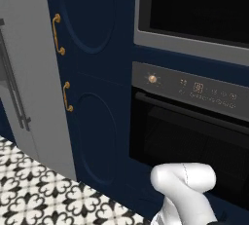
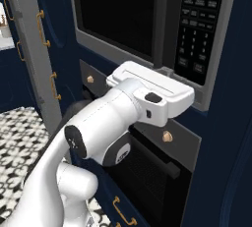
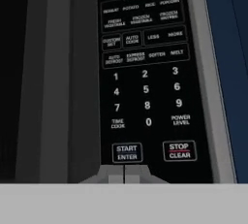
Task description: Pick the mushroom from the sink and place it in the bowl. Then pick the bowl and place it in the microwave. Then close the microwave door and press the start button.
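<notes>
At lower left in the left base view, patterned black-and-white floor tiles [image 1: 34,190] meet a grey panel [image 1: 29,63] and navy cabinet doors [image 1: 92,73] with brass handles [image 1: 58,34]. To the right, the oven [image 1: 189,131] with its knob [image 1: 152,79] sits below the microwave [image 1: 194,9], whose top is cut off. In the right base view, the microwave door [image 2: 118,14] is closed, so the dark glass hides the cavity. Right of it runs the keypad [image 2: 199,29], its labels too small to read there. In the hand view, the gripper [image 3: 124,173] sits at bottom centre, fingers pressed together and empty, just below the START button [image 3: 127,152].
</notes>
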Robot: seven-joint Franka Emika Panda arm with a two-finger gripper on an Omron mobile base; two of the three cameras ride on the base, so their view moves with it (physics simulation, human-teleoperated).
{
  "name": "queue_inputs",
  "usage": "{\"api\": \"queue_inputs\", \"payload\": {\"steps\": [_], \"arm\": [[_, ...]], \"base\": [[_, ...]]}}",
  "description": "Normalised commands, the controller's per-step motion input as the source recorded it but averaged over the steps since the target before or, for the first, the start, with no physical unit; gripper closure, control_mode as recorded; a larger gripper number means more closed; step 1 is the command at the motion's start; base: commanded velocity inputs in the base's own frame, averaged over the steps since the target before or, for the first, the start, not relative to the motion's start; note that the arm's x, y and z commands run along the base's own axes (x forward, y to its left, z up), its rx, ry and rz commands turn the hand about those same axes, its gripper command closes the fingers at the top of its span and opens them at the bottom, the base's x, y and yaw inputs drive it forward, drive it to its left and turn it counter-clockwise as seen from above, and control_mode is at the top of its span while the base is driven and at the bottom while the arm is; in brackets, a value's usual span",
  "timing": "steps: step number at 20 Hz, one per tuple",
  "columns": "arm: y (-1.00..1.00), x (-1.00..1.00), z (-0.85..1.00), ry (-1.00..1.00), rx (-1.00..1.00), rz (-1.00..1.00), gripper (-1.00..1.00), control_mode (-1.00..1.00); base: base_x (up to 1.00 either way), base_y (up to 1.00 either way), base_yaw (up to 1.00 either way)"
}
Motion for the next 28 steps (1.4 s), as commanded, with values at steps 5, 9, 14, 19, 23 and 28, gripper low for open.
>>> {"api": "queue_inputs", "payload": {"steps": [5,9,14,19,23,28], "arm": [[-0.09,0.08,0.06,0.11,0.01,0.01,1.00,-1.00],[-0.21,0.05,0.00,0.00,0.00,0.03,1.00,-1.00],[-0.04,0.21,-0.04,0.00,0.01,0.03,1.00,-1.00],[-0.07,0.26,-0.06,0.00,0.02,0.05,1.00,-1.00],[-0.16,0.26,-0.04,0.00,0.00,0.03,1.00,-1.00],[-0.33,0.23,-0.04,0.00,0.01,0.06,1.00,-1.00]], "base": [[0.00,0.00,0.00],[0.00,0.00,0.00],[0.00,0.00,0.00],[0.00,0.00,0.00],[0.00,0.00,0.00],[0.00,0.00,0.00]]}}
